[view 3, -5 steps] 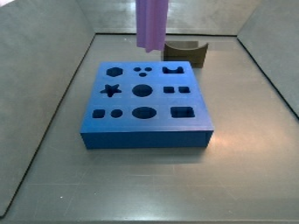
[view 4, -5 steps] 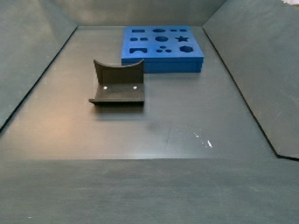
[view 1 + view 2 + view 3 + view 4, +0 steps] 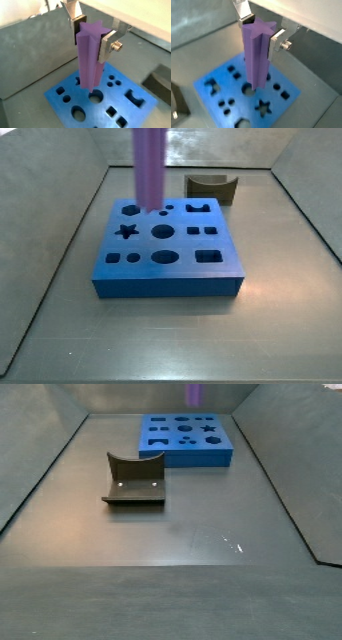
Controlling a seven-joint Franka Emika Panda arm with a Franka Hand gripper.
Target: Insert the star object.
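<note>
My gripper (image 3: pixel 91 36) is shut on the star object (image 3: pixel 89 62), a long purple prism with a star-shaped end, and holds it upright by its upper end, as both wrist views show (image 3: pixel 256 55). It hangs above the blue block (image 3: pixel 167 243) with shaped holes. In a side view its lower end (image 3: pixel 150 200) is over the block's far left part, near the hexagon hole and the small round holes. The star hole (image 3: pixel 128 230) lies closer to the front. Only the prism's tip (image 3: pixel 194 396) shows in a side view. The gripper itself is out of both side views.
A brown curved piece (image 3: pixel 211 188) stands behind the block, and shows nearer the camera in a side view (image 3: pixel 134 479). Grey walls enclose the floor on all sides. The blue block (image 3: pixel 187 439) sits at the far end there.
The star object has moved left and lower, from over the block's far edge to above its far left holes. Its tip now shows in the side view that lacked it.
</note>
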